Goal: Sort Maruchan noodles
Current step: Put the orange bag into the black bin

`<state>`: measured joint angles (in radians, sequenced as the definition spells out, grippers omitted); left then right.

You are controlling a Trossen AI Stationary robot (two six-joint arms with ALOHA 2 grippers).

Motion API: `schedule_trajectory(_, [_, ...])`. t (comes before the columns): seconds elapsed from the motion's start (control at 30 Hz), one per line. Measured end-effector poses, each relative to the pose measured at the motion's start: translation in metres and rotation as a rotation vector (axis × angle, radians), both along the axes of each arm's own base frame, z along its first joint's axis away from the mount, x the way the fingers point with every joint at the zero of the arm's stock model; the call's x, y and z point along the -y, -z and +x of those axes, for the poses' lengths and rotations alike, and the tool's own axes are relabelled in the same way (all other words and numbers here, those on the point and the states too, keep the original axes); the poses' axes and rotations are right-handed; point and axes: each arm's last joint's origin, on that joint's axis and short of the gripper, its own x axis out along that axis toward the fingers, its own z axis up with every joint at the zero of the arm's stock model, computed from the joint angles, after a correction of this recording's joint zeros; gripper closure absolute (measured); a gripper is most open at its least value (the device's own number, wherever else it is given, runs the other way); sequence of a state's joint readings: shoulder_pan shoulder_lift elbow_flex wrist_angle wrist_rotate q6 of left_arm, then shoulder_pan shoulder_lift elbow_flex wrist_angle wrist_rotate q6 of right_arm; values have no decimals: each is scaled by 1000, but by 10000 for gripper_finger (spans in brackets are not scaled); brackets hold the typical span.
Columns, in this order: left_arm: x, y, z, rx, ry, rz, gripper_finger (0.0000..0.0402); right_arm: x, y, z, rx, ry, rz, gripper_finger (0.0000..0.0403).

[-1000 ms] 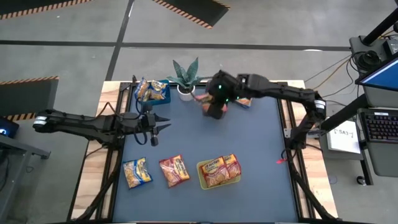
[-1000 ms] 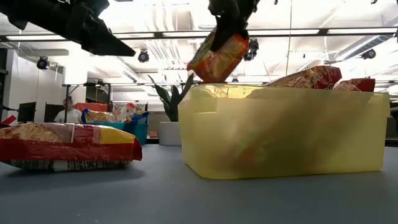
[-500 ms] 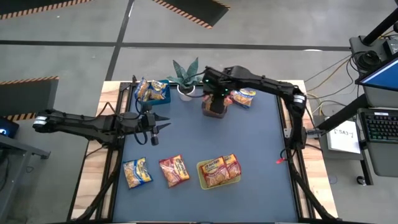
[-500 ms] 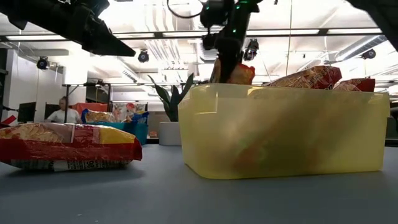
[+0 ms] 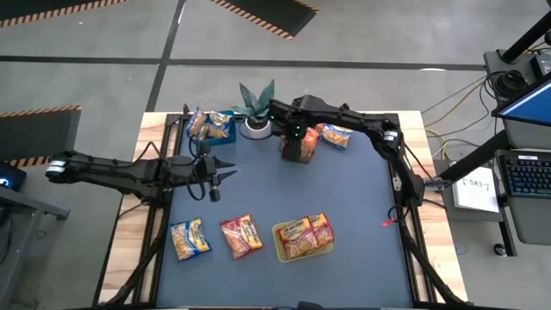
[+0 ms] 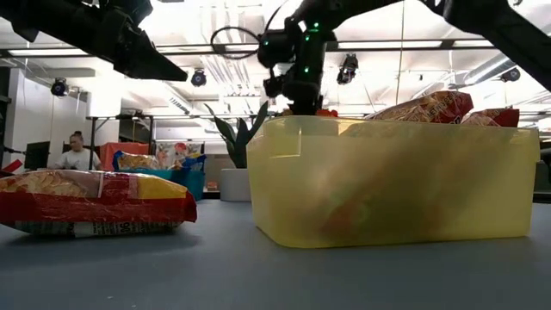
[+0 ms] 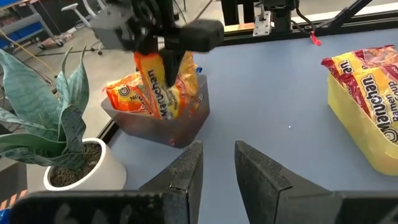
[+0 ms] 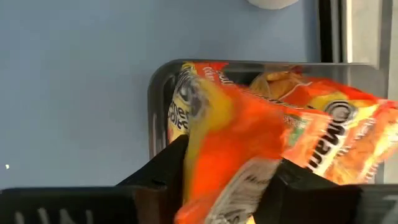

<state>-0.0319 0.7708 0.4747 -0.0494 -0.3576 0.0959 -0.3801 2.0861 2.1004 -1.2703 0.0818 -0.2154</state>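
the right gripper (image 7: 158,40) clasps an orange plastic ramen packet (image 7: 155,84) standing in the dark clear plastic bin (image 7: 186,124) (others inside); the left gripper (image 5: 225,170) hovers mid-table, fingers slightly parted, empty.

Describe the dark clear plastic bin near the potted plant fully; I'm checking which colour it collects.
The dark clear plastic bin is a small smoky see-through tub with rounded corners, upright on the blue-grey table mat near the white-potted plant. It holds orange noodle packets. The right gripper hangs over it, an orange packet standing on end between its fingers, lower end inside.
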Motion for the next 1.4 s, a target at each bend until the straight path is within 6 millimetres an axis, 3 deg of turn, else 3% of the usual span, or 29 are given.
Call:
schedule_trajectory(0.27, [0,0,0,-1,0,0,326,0,0,-1,-8,4,1,238])
schedule_trajectory(0.5, [0,1,0,-15,0,0,326,-5,-35,-16,54,36,-75,239])
schedule_trajectory(0.7, [0,1,0,-14,0,0,326,-8,-56,-23,138,76,-89,276])
schedule_trajectory(1.03, [0,1,0,-12,-3,-8,326,-2,-20,-11,80,70,-90,374])
schedule_trajectory(1.4, [0,2,-1,-18,-4,-10,326,-9,18,-4,70,64,4,394])
